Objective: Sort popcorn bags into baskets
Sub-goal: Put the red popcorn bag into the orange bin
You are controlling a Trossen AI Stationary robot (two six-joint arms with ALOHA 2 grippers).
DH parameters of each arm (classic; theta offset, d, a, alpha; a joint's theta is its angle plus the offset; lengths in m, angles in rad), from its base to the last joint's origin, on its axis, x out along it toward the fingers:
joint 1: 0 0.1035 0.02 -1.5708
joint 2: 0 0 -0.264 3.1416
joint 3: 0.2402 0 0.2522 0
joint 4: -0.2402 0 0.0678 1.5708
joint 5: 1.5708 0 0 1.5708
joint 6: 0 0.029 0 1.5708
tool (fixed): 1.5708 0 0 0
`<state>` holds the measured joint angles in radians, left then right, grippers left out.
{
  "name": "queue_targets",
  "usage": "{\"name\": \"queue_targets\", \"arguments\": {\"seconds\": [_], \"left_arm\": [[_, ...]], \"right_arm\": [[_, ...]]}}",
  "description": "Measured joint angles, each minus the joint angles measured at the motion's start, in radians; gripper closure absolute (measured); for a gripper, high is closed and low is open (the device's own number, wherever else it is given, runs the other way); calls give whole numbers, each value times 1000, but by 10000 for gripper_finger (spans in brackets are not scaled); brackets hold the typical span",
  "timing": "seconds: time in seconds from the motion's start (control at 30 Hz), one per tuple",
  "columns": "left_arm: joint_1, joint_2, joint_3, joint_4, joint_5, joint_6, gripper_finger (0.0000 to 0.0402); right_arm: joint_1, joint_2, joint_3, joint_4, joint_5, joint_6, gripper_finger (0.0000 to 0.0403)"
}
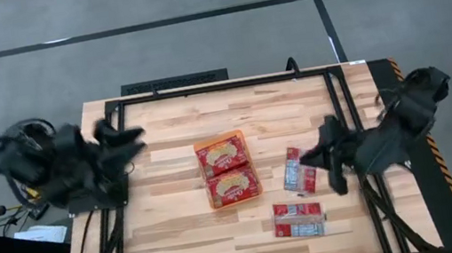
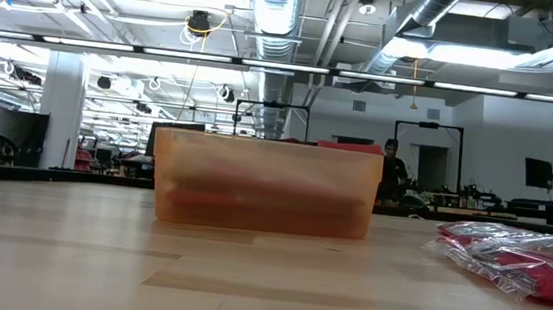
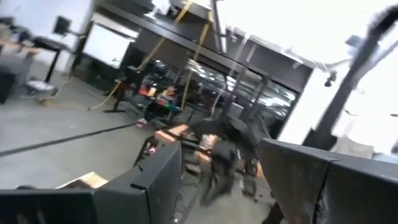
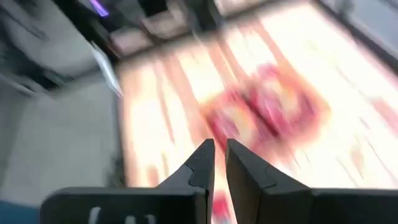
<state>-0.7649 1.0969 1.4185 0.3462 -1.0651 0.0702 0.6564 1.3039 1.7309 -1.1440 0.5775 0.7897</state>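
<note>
The orange basket (image 1: 228, 169) stands mid-table and holds red popcorn bags, popcorn picture up; the low view shows its side wall (image 2: 266, 184). Two more bags lie flat on the table to its right with the grey-blue print up, one (image 1: 297, 171) near the basket and one (image 1: 298, 221) nearer the near edge; the low view shows them as a heap (image 2: 518, 259). My right gripper (image 1: 330, 160) (image 4: 220, 163) hovers just right of the bag near the basket, shut and empty. My left gripper (image 1: 125, 140) (image 3: 221, 186) is raised at the table's far left, open and empty.
A black metal frame (image 1: 228, 82) runs along the table's far edge and down both sides. Bare wood lies left of the basket and along the near edge. Beyond the table the low view shows a workshop, where a person (image 2: 389, 170) stands far off.
</note>
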Motion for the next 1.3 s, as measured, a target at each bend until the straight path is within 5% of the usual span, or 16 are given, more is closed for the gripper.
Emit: {"name": "queue_targets", "arguments": {"seconds": [0.17, 0.33, 0.53, 0.77, 1.07, 1.3], "left_arm": [[2, -118, 0, -145, -121, -76, 198], [1, -208, 0, -251, -150, -152, 198], [-27, -250, 0, -537, -48, -345, 198], [-28, -98, 0, -774, 22, -598, 198], [-23, 182, -1, -663, 12, -614, 198], [-14, 295, -1, -238, 13, -383, 198]], "right_arm": [[70, 124, -3, -227, -22, 209, 337], [123, 263, -3, -138, -20, 223, 337], [82, 348, 83, 252, -60, -115, 337], [-26, 330, 306, 279, -104, -426, 337], [-172, 202, 417, 223, -106, -567, 337], [-189, 131, 417, 71, -110, -522, 337]]}}
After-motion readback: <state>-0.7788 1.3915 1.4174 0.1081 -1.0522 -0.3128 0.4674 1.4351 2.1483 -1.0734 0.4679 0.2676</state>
